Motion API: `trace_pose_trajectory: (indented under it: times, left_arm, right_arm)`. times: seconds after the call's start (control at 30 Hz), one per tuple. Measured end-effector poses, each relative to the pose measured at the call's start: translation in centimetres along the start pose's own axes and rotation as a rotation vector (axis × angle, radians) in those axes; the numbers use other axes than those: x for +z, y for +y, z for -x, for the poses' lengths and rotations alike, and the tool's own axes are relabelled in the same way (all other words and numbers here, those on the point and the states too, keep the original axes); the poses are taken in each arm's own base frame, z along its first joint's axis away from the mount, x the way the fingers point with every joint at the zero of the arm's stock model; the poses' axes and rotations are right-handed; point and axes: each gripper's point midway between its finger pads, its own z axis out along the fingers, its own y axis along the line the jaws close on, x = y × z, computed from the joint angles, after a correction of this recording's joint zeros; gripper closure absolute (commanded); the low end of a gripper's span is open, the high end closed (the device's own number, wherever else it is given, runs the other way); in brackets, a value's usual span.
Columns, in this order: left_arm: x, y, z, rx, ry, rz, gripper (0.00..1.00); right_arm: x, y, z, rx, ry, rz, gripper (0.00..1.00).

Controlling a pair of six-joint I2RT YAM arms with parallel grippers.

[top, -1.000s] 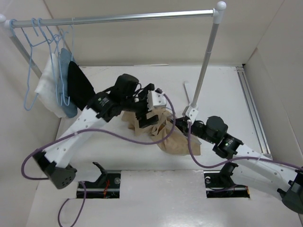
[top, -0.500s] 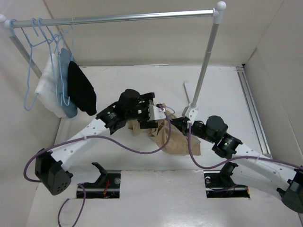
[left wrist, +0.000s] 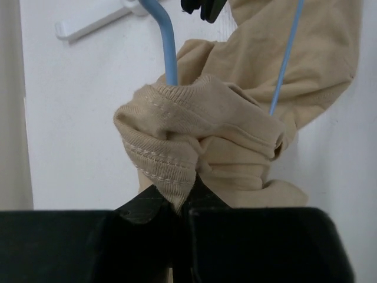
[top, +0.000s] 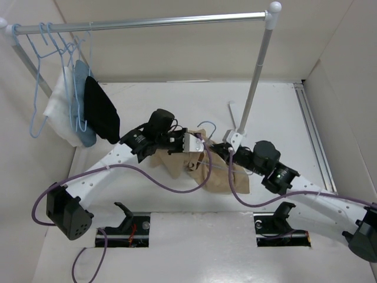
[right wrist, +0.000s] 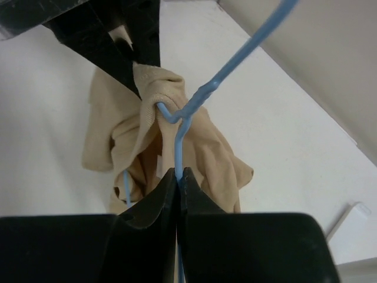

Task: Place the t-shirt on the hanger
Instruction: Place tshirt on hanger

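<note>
Left jaws: newly snapped shut since the earlier frame, now pinching the t-shirt (left wrist: pixel 200 130) collar, which is bunched round the hanger (left wrist: pixel 169 53) neck at mid-table (top: pixel 283 118). Right jaws: clamped on the hanger wire. Reading: collar likely secured for threading.

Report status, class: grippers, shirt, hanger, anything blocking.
Left gripper shut on t-shirt. Right gripper shut on hanger. Cloth bunched on wire, not spread. No obstruction seen.
</note>
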Motion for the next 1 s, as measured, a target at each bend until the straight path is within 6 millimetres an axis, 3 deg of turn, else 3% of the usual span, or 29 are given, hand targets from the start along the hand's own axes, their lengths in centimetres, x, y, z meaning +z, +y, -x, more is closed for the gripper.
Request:
trace_pose_trajectory:
  times: [0.07, 0.1, 0.13, 0.2, 0.27, 0.4, 0.5, 0.57, 0.63, 0.67, 0.8, 0.87, 0.9, 1.0]
  left_arm:
    - [-0.1, 0.2, -0.5, -0.047, 0.019, 0.018, 1.0]
    - [-0.2, 0.3, -0.6, -0.079, 0.027, 0.029, 1.0]
    - [-0.2, 0.3, -0.7, -0.118, 0.03, 0.037, 1.0]
    - [-0.2, 0.2, -0.8, -0.194, 0.039, 0.051, 1.0]
    - [-0.3, 0.4, -1.0, -0.279, 0.049, 0.077, 1.0]
    - [-0.6, 0.9, -2.3, -0.443, 0.087, 0.153, 1.0]
    - [-0.8, 1.0, -3.4, -0.556, 0.116, 0.207, 1.0]
    - [-1.0, 1.3, -3.9, -0.629, 0.121, 0.238, 1.0]
    - [-1.3, 1.9, -4.5, -0.698, 0.116, 0.268, 1.0]
    - [-1.6, 2.2, -4.8, -0.728, 0.116, 0.284, 1.0]
    - [-2.4, 3.4, -6.0, -0.81, 0.114, 0.343, 1.0]
    - [-2.4, 3.6, -6.0, -0.818, 0.106, 0.351, 1.0]
    - [-2.4, 3.6, -5.9, -0.82, 0.103, 0.351, 1.0]
    - [-2.4, 3.8, -5.7, -0.822, 0.093, 0.354, 1.0]
  right_arm:
    - [0.6, -0.6, 0.1, 0.001, 0.031, -0.02, 0.84]
    - [0.8, -1.1, 0.4, -0.001, 0.047, -0.035, 0.54]
    - [1.0, -1.7, 1.0, 0.005, 0.058, -0.06, 0.39]
    - [1.2, -3.6, 3.2, 0.008, 0.045, -0.132, 0.12]
    - [0.9, -5.7, 6.3, 0.018, 0.008, -0.22, 0.0]
    - [-1.2, -9.5, 11.7, 0.06, -0.073, -0.4, 0.0]
    - [-2.1, -10.7, 13.4, 0.107, -0.075, -0.458, 0.0]
    - [-1.7, -10.5, 13.4, 0.142, -0.05, -0.447, 0.03]
    - [-0.7, -9.7, 11.9, 0.179, 0.007, -0.413, 0.14]
    - [-0.2, -9.2, 10.7, 0.2, 0.045, -0.392, 0.29]
    - [1.9, -5.9, 2.5, 0.289, 0.229, -0.311, 0.66]
    - [2.1, -3.9, -2.3, 0.347, 0.324, -0.278, 0.65]
    - [2.1, -2.9, -4.3, 0.373, 0.365, -0.26, 0.57]
    - [3.3, -1.4, -7.1, 0.416, 0.419, -0.222, 0.54]
